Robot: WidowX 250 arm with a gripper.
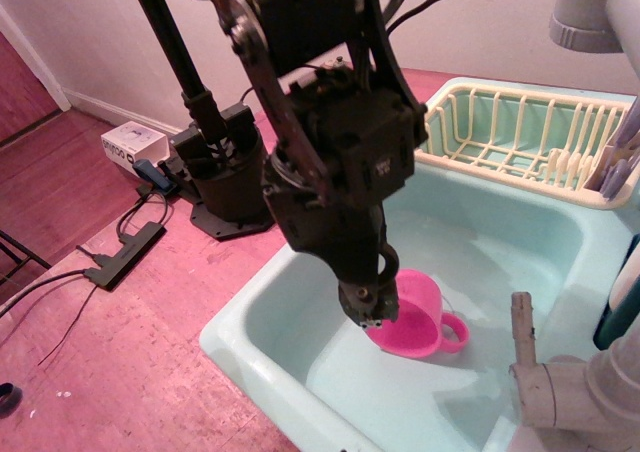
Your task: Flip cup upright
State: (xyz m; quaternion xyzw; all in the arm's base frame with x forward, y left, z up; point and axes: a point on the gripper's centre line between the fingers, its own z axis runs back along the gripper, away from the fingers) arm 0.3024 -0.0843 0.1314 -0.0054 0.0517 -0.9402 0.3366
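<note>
In the single view, a pale green sink (290,302) is seen set into a pink counter (130,362), and the cup (415,317) is found on the sink floor, near the front half of the basin. The cup is lying tilted on its side, with its mouth turned to the front and left and its round loop handle pointed to the right. The black robot arm (320,162) is reached down from above into the basin, and the gripper (367,307) is placed at the left part of the cup, right at the rim, so that part of the rim and the opening are hidden behind it. Whether the fingertips are touching the cup, or are set inside or outside the rim, cannot be told, since the tips overlap the cup in this view. How far the jaws are parted cannot be told either, and nothing can be said to be held. A cream dish rack (520,137) is seen at the far side of the sink, well apart from the cup, and a grey faucet (545,387) is seen at the near right corner, just beside the cup's handle side.
</note>
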